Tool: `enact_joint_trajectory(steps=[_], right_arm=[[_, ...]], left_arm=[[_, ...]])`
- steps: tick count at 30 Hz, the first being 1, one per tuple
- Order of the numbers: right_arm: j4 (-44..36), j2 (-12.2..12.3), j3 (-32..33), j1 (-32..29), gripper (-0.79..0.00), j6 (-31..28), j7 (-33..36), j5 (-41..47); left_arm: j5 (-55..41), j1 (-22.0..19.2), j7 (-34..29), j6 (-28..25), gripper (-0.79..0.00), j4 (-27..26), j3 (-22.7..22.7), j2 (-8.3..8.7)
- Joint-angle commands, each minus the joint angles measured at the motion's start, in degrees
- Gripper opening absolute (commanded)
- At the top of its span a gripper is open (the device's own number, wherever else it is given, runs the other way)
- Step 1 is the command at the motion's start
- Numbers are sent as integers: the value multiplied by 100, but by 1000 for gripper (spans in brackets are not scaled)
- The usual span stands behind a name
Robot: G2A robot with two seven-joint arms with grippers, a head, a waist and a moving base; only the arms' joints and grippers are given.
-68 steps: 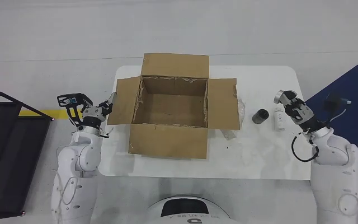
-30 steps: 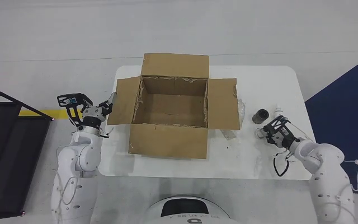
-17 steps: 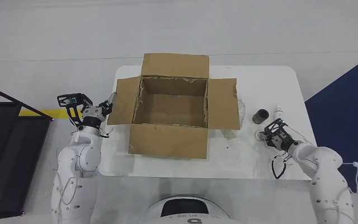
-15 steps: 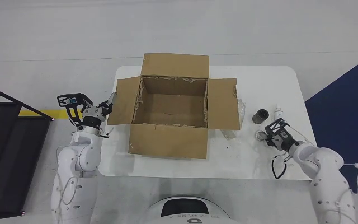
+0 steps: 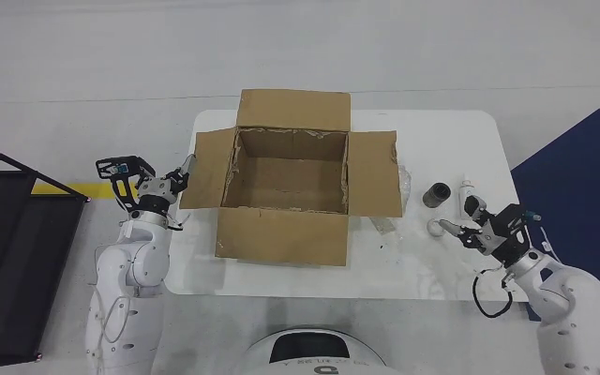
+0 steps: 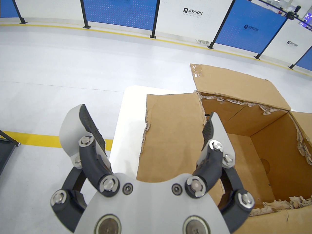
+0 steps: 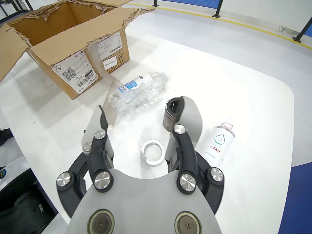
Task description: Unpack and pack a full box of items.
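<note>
Both jaws stand wide and empty. The left gripper (image 6: 147,113) hangs off the white table's (image 5: 441,150) left edge, beside the open brown cardboard box (image 5: 291,108), which looks bare inside, so unpacking seems done. Near the right edge lie a clear plastic bottle (image 7: 139,91), a dark metal cylinder (image 7: 170,115), a silver ring (image 7: 152,152) and a white spray bottle (image 7: 218,142), with the right gripper (image 7: 141,104) by the ring. Repacking appears not yet begun.

A brown cardboard box (image 5: 292,111) stands upright at the centre of the top view, its four ragged-edged flaps folded outward and its bare brown floor showing, with white shipping labels on one outer wall. Just right of its right flap a clear plastic water bottle (image 7: 139,90) with a blue-and-white label lies on its side. Farther right sits a dark metal cylinder (image 5: 435,196) with a hollow bore, a silver metal ring (image 5: 435,227) lying flat just below it, and a white spray bottle (image 5: 468,190) lying on its side to the cylinder's right.
</note>
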Motion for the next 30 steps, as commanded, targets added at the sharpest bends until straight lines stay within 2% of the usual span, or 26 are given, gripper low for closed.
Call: enact_joint_trajectory(steps=[1, 14, 21, 22, 25, 26, 30], right_arm=[[0, 0, 0, 0, -15, -2, 0, 0], [0, -1, -9, 2, 0, 16, 11, -4], [-92, 35, -138, 87, 0, 115, 610, -148], [-125, 39, -139, 87, -71, 167, 695, -163], [-202, 53, -194, 90, -400, 266, 1035, -223], [-220, 60, -220, 114, -440, 299, 1202, -258], [-229, 80, -427, 300, -437, 556, 1919, -413]], left_arm=[[0, 0, 0, 0, 0, 0, 0, 0], [0, 0, 0, 0, 0, 0, 0, 0], [0, 0, 0, 0, 0, 0, 0, 0], [0, 0, 0, 0, 0, 0, 0, 0], [0, 0, 0, 0, 0, 0, 0, 0], [0, 0, 0, 0, 0, 0, 0, 0], [0, 0, 0, 0, 0, 0, 0, 0]])
